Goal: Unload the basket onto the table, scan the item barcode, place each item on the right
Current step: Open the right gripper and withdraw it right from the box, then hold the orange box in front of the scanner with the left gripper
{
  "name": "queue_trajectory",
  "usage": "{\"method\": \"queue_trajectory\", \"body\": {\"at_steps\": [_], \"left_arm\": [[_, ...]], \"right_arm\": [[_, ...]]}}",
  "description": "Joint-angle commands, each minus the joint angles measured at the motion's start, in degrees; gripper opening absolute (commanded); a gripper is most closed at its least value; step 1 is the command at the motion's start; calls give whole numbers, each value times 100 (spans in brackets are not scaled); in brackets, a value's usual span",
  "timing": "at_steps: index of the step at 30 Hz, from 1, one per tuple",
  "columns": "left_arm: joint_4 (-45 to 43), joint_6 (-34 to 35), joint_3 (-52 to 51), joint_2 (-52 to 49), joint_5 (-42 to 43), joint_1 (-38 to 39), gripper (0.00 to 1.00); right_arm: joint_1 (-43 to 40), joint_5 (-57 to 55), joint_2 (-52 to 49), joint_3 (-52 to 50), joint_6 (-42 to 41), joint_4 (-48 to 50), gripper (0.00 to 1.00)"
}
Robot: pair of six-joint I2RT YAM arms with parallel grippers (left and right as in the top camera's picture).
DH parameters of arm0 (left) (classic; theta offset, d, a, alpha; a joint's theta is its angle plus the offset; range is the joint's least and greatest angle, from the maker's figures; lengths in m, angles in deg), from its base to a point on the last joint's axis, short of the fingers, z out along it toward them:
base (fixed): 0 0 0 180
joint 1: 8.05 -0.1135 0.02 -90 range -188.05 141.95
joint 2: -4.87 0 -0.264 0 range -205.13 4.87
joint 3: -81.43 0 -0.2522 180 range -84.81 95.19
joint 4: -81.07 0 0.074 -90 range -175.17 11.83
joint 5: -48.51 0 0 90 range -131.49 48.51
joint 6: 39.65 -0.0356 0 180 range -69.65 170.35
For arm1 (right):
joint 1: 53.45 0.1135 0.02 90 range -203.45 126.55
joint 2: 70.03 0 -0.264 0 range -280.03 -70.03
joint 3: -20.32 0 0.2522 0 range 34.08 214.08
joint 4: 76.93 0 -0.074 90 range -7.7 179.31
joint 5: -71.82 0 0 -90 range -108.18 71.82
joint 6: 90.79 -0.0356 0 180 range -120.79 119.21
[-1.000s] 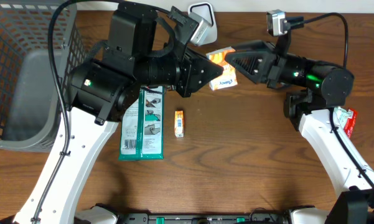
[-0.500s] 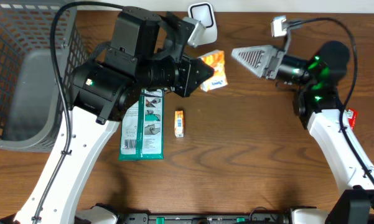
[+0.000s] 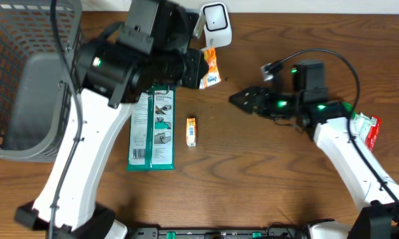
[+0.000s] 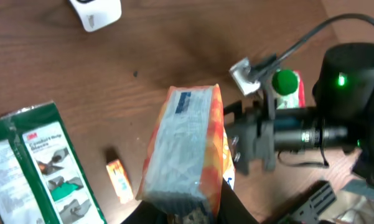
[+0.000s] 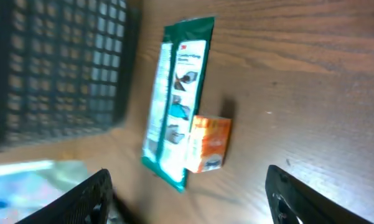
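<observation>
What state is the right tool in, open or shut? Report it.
Open. In the right wrist view, the right tool has its fingers spread wide apart, with nothing gripped between them.

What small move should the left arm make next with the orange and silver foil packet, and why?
Probably turn the orange and silver foil packet to face the white box-shaped scanner. The left gripper is shut on it right beside the scanner, and the open right gripper is apart from it.

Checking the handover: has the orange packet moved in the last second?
Yes. In the overhead view the orange packet has shifted left, from lower right of the white scanner to just below it.
</observation>
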Motion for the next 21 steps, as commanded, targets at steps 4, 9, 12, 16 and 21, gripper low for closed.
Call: {"method": "queue_trajectory", "body": {"at_steps": [4,9,12,16,21], "left_arm": [[116,-503,195,-874,407,22,7],[138,-975,195,-1307,-876,81,7],[15,-1172,195,-1414,-1729,127,7],[-852,-1958,195,-1438,-2253,125,7],[-1985,-3366,177,-1488,-2308,125,7]], "right_arm": [[435,-649,57,33,608,-192,67],[350,-656,57,33,977,-623,68],[363,-927,57,33,1036,-955,76],[363,-1609,57,33,1036,-1545,98],[363,-2518,57,33,1036,-2079,99]]}}
